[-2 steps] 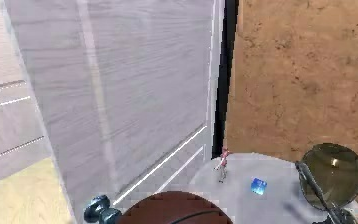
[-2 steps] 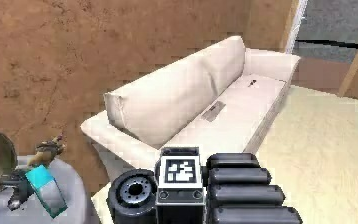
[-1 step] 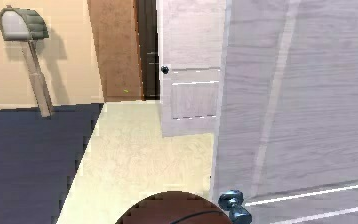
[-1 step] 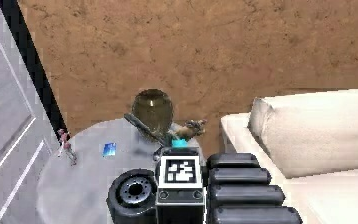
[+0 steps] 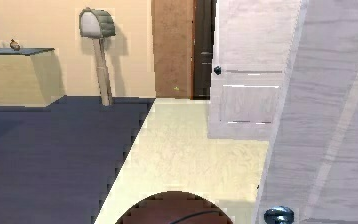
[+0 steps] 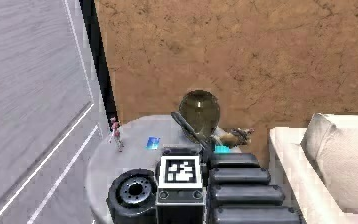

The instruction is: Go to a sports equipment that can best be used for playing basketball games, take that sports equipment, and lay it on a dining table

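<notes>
The basketball (image 5: 175,210), a red-brown dome with dark seams, showed at the forward view's bottom edge, mostly cut off. It was probably light, springy and ready to roll, and best taken across its middle. Over the round table (image 6: 107,175) the gripper (image 6: 190,135) stood by a dark round thing (image 6: 200,108). I could not tell the gripper's state, nor whether it held anything.

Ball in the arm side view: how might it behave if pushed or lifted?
The ball looks fully round, so a nudge would probably set it rolling. The round table shows no raised rim, so it might roll off.
</notes>
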